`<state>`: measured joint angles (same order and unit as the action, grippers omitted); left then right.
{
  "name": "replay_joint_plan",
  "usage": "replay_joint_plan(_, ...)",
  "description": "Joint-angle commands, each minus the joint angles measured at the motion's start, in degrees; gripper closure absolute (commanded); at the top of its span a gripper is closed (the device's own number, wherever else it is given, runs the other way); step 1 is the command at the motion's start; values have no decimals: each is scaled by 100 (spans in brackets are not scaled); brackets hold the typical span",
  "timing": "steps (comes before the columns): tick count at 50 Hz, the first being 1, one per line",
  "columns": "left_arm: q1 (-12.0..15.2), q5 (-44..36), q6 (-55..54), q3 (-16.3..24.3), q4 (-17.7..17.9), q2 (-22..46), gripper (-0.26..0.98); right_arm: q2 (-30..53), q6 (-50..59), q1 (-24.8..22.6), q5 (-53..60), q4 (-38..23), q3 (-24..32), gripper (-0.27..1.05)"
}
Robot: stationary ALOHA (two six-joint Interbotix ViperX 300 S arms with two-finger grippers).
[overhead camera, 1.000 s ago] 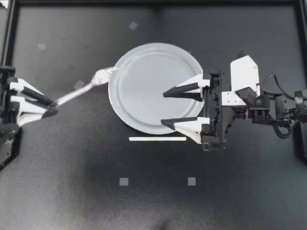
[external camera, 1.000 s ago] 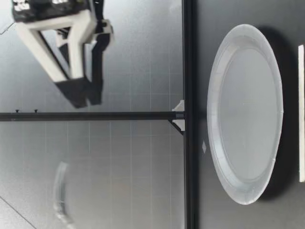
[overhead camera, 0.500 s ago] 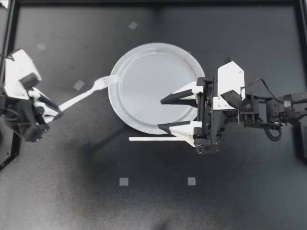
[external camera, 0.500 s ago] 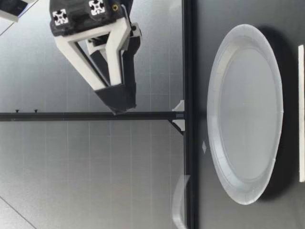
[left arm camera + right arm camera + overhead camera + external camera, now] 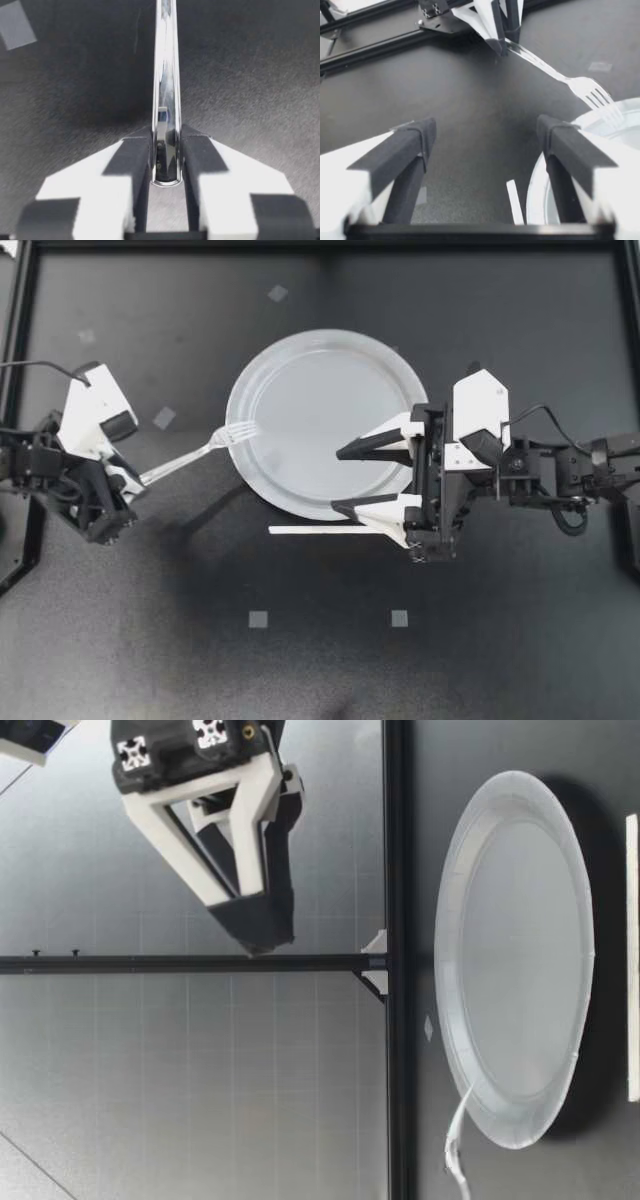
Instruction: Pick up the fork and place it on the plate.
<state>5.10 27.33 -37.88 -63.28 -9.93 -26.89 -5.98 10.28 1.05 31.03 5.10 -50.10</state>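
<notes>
No word, number or brand can be read anywhere. The only sign-like marks are two small white cross-patterned squares (image 5: 133, 753) on the black block (image 5: 175, 755) behind the fingers of a gripper (image 5: 260, 925); they carry no letters.

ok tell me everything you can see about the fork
A slim, shiny metal fork, mirror-bright along its handle. My left gripper is shut on the handle's end, one finger on each side, as the left wrist view shows. The fork reaches over the dark table toward the plate, its tines over the rim on my left arm's side. It seems to slope down from the gripper to the tines; whether the tines touch the rim I cannot tell.
</notes>
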Motion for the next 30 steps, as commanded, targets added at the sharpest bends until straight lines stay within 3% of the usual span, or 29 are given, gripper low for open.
replay_joint_plan(1,18,-211,0,-18,35,97,68,-44,9,-44,26,-9,53,0)
replay_joint_plan(23,9,-510,0,-176,97,633,68,-9,132,-44,18,-9,53,0)
replay_joint_plan(30,9,-554,0,-132,325,976,67,26,185,-44,26,-9,62,0)
